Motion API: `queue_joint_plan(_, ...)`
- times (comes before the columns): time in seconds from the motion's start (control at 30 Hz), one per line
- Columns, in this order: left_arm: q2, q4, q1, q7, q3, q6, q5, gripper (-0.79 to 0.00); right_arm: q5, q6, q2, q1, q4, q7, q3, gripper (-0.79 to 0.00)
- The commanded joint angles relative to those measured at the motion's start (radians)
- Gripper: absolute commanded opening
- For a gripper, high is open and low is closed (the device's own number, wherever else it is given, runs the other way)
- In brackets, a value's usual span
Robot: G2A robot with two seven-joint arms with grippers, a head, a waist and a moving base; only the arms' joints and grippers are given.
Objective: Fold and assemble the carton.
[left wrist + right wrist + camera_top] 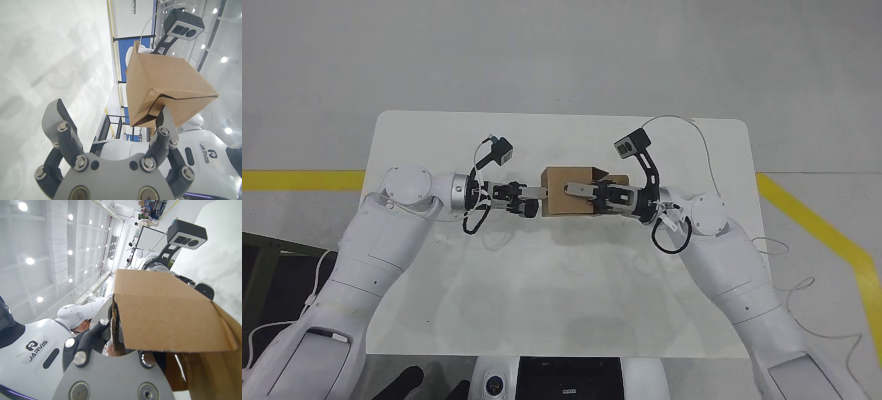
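**Top view:** small brown corrugated-cardboard carton (564,190) above the white table (542,300), spanning left gripper (532,197) to right gripper (594,192), long axis gripper to gripper. **Left wrist view:** jaws spread, one fingertip (164,115) touching the tucked end flaps facing it, apparently pressing them home. **Right wrist view:** open end faces this gripper, which clamps one wall to steady it.

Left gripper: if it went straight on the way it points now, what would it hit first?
The carton. The open left gripper faces its folded end, and one fingertip appears to sit right at the flap seam. Depth is unclear, so it may be touching there.
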Motion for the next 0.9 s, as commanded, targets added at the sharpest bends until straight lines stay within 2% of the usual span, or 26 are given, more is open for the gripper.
queue_joint_plan(0.0, -0.002, 0.005, -0.003, 0.001, 0.004, -0.005, -0.001, 0.000, 0.002, 0.002, 0.000, 0.000, -0.002, 0.001, 0.001, -0.785)
queue_joint_plan(0.4, -0.019, 0.013, -0.025, 0.014, 0.033, -0.010, -0.014, 0.000, 0.000, 0.005, -0.004, 0.000, -0.012, 0.009, 0.004, -0.785)
queue_joint_plan(0.87, -0.026, 0.023, -0.035, 0.004, 0.040, 0.001, -0.005, 0.000, -0.006, 0.008, -0.006, -0.004, -0.016, 0.008, 0.009, -0.785)
